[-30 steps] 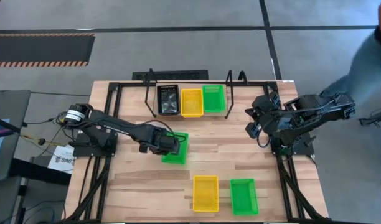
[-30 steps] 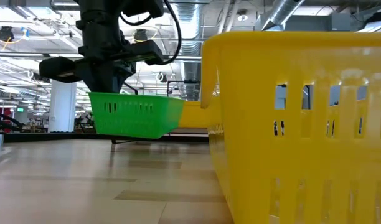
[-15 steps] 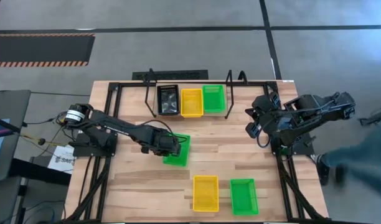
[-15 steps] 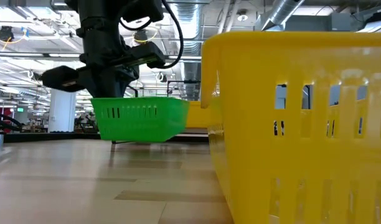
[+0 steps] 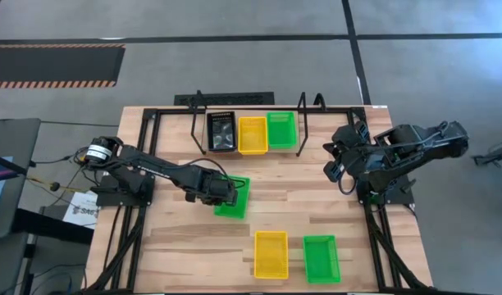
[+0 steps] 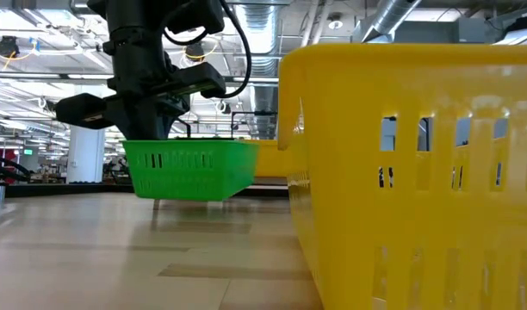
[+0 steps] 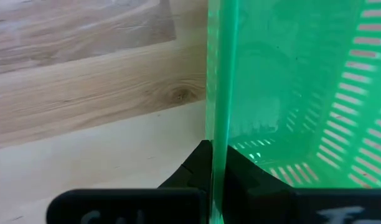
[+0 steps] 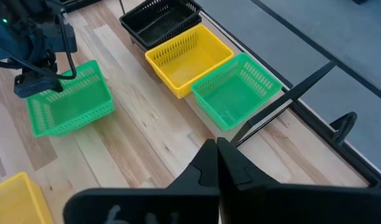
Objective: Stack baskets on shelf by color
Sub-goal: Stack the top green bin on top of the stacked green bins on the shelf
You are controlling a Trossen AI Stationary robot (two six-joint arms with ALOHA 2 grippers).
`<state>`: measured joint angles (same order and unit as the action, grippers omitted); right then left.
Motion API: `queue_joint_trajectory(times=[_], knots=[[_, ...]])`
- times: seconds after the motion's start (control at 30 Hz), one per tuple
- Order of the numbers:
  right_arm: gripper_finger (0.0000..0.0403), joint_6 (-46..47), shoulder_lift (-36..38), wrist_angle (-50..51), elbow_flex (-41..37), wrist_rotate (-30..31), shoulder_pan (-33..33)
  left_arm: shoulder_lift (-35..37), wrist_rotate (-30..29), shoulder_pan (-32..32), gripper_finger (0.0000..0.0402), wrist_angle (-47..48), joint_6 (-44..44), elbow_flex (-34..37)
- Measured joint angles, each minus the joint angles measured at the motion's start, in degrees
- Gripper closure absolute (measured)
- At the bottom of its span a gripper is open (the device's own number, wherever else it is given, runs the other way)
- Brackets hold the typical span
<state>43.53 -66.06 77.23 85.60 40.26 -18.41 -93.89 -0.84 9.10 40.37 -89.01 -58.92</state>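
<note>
The left gripper (image 5: 221,191) is pinching the near wall of a green basket (image 5: 233,197), its jaws closed thin on the rim, and it is holding the basket clear of the tabletop (image 5: 177,238), as the low view shows. The basket is hanging just ahead of the gripper, slightly tilted. The shelf (image 5: 247,152) is lying well beyond it, already carrying a black stack (image 5: 221,131), a yellow stack (image 5: 252,133) and a shelved green basket (image 5: 281,129) side by side.

Judging by the thin perforated plastic, the basket is probably light and somewhat flexible, so a one-wall pinch is likely letting it sag and swing; the rim looks like the stiffest place to grip.

A loose yellow basket (image 5: 271,253) and a loose green basket (image 5: 321,258) are sitting behind the gripper near the tabletop's front edge. The tabletop is smooth pale wood. The right gripper (image 5: 330,170) is waiting, closed and empty, beside the shelf's right end. Beyond the table, a large hall with overhead ducts is showing.
</note>
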Motion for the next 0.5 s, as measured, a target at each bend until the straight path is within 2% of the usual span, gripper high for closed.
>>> queue_joint_trajectory(times=[0.2,0.5], knots=[[0.0400,-0.07,0.00,0.02,0.00,-0.05,0.00,0.00,-1.04,0.00,0.0382,0.25,3.85,0.00],[0.0400,-0.38,0.00,0.04,0.00,-0.08,0.00,0.00,-2.55,-0.17,0.0296,0.19,7.49,-0.01]])
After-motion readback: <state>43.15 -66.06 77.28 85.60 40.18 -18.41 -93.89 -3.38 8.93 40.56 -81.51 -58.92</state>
